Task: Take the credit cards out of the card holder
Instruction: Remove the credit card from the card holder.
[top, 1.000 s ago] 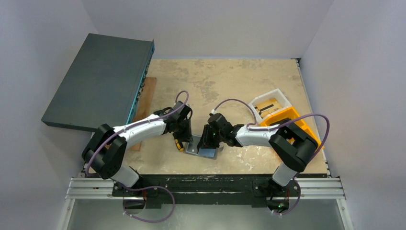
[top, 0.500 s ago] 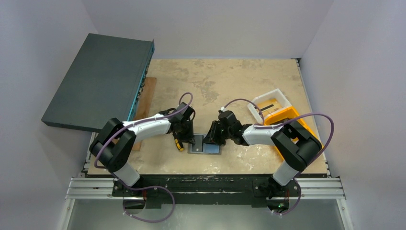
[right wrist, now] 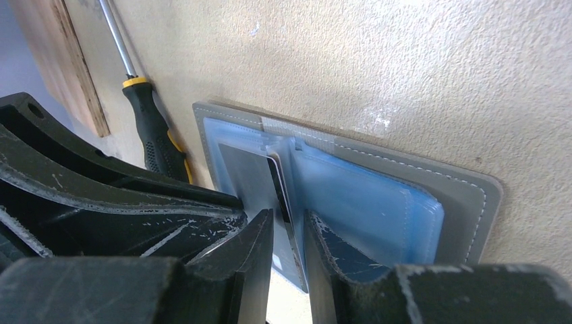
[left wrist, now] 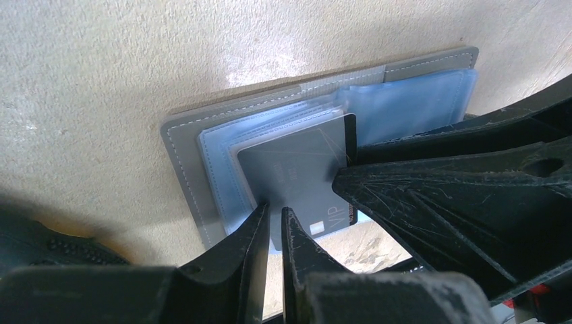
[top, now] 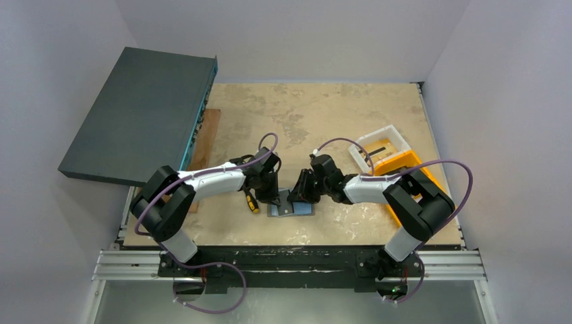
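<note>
The grey card holder [top: 294, 209] lies open on the table between both grippers, its pale blue sleeves showing [left wrist: 195, 169] [right wrist: 465, 202]. A dark grey credit card [left wrist: 297, 169] marked VIP sticks out of a middle sleeve and stands up from the fold, so it shows edge-on [right wrist: 278, 182] in the right wrist view. My left gripper [top: 275, 197] [left wrist: 273, 214] is closed to a thin slit on the card's lower left corner. My right gripper [top: 300, 196] [right wrist: 289, 223] is still slightly open around the raised sleeve with the card's other edge. Its fingers [left wrist: 438, 202] fill the right of the left wrist view.
A black-and-yellow screwdriver [top: 251, 200] [right wrist: 152, 135] lies just left of the holder, beside a wooden board [top: 202, 145]. A large dark flat box [top: 138, 115] leans at the far left. An orange bin [top: 405, 172] and a white bin [top: 381, 148] stand at the right.
A second ago the holder already lay flat between the grippers; it still does. The left arm's gripper moved right onto it and its jaws narrowed. The right gripper shifted slightly.
</note>
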### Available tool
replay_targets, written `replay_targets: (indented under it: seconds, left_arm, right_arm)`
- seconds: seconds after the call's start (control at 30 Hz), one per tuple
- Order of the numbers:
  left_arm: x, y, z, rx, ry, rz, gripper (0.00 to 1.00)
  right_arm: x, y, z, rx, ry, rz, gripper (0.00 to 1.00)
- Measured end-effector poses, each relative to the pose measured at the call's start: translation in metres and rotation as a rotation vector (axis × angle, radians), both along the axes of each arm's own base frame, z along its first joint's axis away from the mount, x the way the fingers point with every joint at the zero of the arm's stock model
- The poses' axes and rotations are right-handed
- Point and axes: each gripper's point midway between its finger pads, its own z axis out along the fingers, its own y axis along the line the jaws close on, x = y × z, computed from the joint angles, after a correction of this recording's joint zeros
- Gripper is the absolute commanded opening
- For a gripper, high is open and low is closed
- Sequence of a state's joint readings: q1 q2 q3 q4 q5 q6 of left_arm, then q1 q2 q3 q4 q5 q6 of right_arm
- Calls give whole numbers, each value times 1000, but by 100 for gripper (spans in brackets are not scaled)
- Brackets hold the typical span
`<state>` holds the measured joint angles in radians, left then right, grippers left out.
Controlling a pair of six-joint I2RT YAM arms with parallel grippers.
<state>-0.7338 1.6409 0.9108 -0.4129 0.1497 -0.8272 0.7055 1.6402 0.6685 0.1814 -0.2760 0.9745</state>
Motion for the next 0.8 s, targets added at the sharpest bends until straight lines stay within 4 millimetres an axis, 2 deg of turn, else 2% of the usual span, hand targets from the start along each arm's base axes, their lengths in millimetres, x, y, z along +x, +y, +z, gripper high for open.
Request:
replay_targets:
  seconds: [0.17,0.4,0.6,0.73,0.8]
  left_arm:
    - [1,0,-2,5,6,1,8]
    - [2,-2,-3,8,10,4,0]
    - [4,-4,-3,2,12,20,0]
    - [5,-3,-5,12,9,30,0]
    - [6,-3,-5,16,6,32,0]
  right_arm:
    - [-3,1,0,26,3,15,24]
    - [-8,-3,-3,63,20,29,12]
    - [-9,-12,-5,95,37,23,4]
    - [-8,-19,-4,114,42,11,4]
    - [-8,-23,-3,118,39,4,8]
